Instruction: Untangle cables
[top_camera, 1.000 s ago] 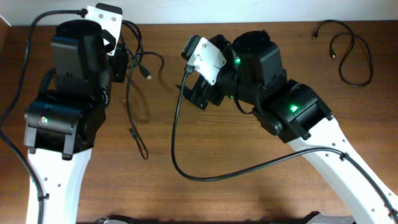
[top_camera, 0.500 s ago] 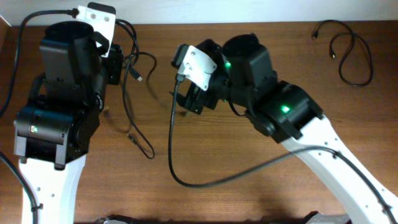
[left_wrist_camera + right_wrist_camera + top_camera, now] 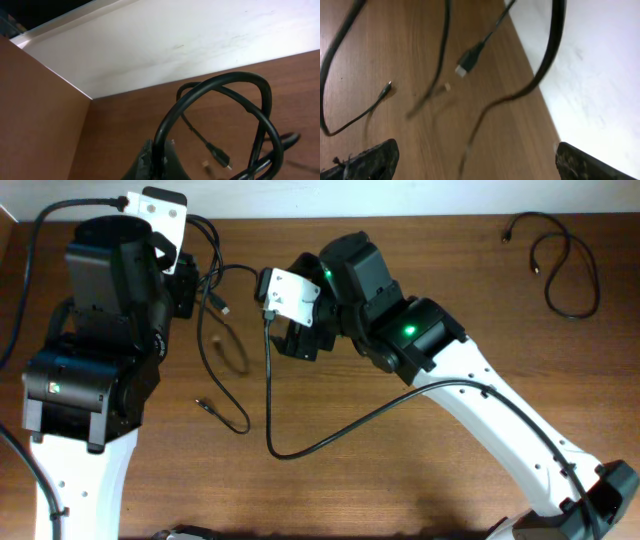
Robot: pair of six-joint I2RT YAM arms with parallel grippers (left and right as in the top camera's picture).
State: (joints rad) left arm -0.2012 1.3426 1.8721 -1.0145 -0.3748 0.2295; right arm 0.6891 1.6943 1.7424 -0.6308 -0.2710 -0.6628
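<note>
- Here the left gripper [image 3: 159, 161] is clenched on a thick black cable [image 3: 240, 76]; in the left wrist view the cable comes up from between the two fingertips and makes a big loop above them.
- The tangled cables [image 3: 218, 300] are on the left part of the table [image 3: 350, 500], just beside the left gripper and between the two arms.
- From this bunch a USB plug [image 3: 466, 62] hangs free in the air, not touching the wood.
- A thin cable [image 3: 238, 420] goes down from the bunch toward the near side of the table, and its small end plug [image 3: 386, 89] is close to the table surface; its upper part is sharp in the overhead view.
- The right gripper [image 3: 477, 161] is released. Its fingers stand wide apart and nothing is between them.
- The right gripper is near the bunch, on its right side, and I see no contact with any strand.
- A long black lead [image 3: 290, 452] goes from the white mount on the right wrist down in a wide curve over the table and back to the right arm.
- A second cable [image 3: 594, 275] lies alone in the far right corner of the table, well apart from both grippers.
- A white wall [image 3: 175, 40] is behind the far edge of the table.
</note>
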